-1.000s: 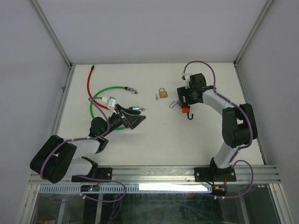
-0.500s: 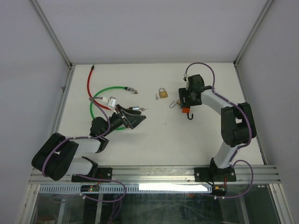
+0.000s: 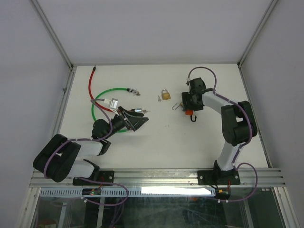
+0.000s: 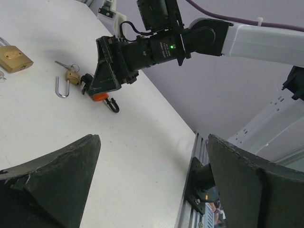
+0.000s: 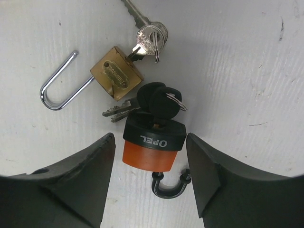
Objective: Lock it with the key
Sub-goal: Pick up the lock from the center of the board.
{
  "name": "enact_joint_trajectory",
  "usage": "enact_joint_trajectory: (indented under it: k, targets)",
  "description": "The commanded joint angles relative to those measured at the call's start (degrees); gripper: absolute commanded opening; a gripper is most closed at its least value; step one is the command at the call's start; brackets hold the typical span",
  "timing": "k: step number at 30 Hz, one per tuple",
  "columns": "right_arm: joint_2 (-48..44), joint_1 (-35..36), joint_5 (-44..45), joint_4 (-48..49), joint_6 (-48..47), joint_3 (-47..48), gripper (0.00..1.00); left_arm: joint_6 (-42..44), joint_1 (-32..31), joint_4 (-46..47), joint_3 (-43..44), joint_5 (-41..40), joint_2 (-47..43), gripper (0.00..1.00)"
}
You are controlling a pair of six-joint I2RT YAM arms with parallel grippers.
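The orange-and-black plastic padlock (image 5: 149, 159) lies on the white bench (image 5: 247, 71) at lower centre of the right wrist view. It sits between the fingers of the right gripper (image 5: 151, 138), which is spread around it. Bench shows on its left side; contact on the right I cannot tell. Its black collar reads "OPEL", upside down. Black-headed keys (image 5: 159, 102) sit at its top edge. Up and left lies a small brass padlock (image 5: 116, 72), shackle open, with silver keys (image 5: 151, 34); its stamp is unreadable. The left gripper (image 4: 153, 142) gapes wide, well apart.

The right hand (image 5: 148, 142) has drawn its jaws closer around the orange padlock (image 5: 153, 153).
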Motion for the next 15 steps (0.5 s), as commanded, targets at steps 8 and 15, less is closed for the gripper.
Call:
enact_joint_trajectory:
  k: [8,15]
  targets:
    - [1.1,0.6,1.7,1.5,0.4,0.2,0.61,-1.1,0.6,5.9,-0.3,1.2,1.0,0.99]
    - [1.1,0.6,2.0,1.8,-0.6,0.2,0.51,-1.4,0.6,6.1,-0.3,1.4,0.9,0.99]
